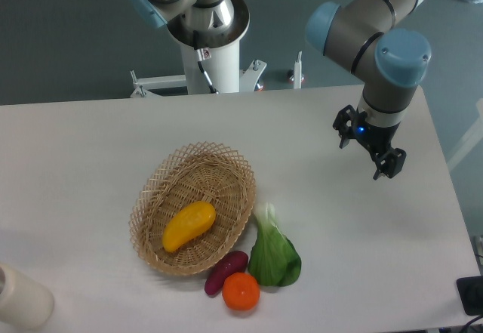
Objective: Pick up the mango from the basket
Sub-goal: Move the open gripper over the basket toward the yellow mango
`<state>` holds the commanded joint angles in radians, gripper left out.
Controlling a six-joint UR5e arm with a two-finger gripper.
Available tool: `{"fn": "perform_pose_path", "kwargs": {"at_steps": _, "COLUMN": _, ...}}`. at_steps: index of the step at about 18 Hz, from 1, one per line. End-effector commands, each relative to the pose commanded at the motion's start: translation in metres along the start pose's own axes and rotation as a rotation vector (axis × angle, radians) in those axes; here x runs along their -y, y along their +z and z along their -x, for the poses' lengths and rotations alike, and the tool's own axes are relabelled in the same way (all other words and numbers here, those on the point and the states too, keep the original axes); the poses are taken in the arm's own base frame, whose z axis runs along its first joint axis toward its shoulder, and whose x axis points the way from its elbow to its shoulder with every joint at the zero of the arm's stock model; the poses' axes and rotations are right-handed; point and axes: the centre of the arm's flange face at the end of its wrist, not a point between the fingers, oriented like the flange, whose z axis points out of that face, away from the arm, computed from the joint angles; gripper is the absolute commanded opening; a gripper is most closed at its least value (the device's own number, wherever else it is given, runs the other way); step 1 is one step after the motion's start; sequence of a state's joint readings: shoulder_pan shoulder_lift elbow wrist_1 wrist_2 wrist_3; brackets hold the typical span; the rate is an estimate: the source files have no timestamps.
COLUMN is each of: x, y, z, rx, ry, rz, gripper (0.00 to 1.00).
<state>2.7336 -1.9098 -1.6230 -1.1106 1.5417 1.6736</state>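
One arm bent downward, fingers well right of basket.

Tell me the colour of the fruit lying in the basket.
Glossy yellow: the mango in the basket, in the fixed camera view.

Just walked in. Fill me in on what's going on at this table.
A single robot arm's gripper hangs above the right side of the white table, holding nothing, its fingers apart. The mango lies untouched in the wicker basket well to its left. Beside the basket sit a purple vegetable, an orange fruit and a leafy green.
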Motion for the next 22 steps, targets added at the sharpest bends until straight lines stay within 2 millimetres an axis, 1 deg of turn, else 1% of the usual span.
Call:
{"fn": "perform_pose_path", "kwargs": {"at_steps": 3, "x": -0.001, "y": -0.001, "z": 0.001, "rx": 0.001, "ry": -0.002, "rz": -0.004, "gripper": 1.0}}
{"fn": "perform_pose_path", "kwargs": {"at_steps": 7, "x": 0.004, "y": -0.007, "z": 0.002, "rx": 0.017, "ry": -0.004, "rz": -0.055, "gripper": 1.0}}
{"fn": "perform_pose_path", "kwargs": {"at_steps": 11, "x": 0.01, "y": -0.004, "z": 0.0, "rx": 0.009, "ry": -0.017, "rz": -0.08, "gripper": 1.0}}
{"fn": "perform_pose_path", "kwargs": {"at_steps": 14, "x": 0.02, "y": -0.003, "z": -0.003, "rx": -0.001, "ry": -0.11, "rz": -0.081, "gripper": 1.0}}
{"fn": "perform_pose_path", "kwargs": {"at_steps": 16, "x": 0.035, "y": 0.0, "z": -0.005, "rx": -0.009, "ry": -0.192, "rz": -0.084, "gripper": 1.0}}
{"fn": "perform_pose_path", "kwargs": {"at_steps": 18, "x": 0.054, "y": 0.002, "z": -0.008, "rx": -0.017, "ry": -0.229, "rz": -0.086, "gripper": 1.0}}
{"fn": "perform_pose_path", "kwargs": {"at_steps": 19, "x": 0.066, "y": 0.002, "z": -0.011, "rx": -0.018, "ry": -0.237, "rz": -0.085, "gripper": 1.0}}
{"fn": "perform_pose_path", "kwargs": {"at_steps": 20, "x": 0.087, "y": 0.003, "z": -0.014, "rx": -0.018, "ry": -0.255, "rz": -0.086, "gripper": 1.0}}
{"fn": "perform_pose_path", "kwargs": {"at_steps": 22, "x": 0.113, "y": 0.01, "z": -0.018, "rx": -0.025, "ry": -0.268, "rz": -0.089, "gripper": 1.0}}
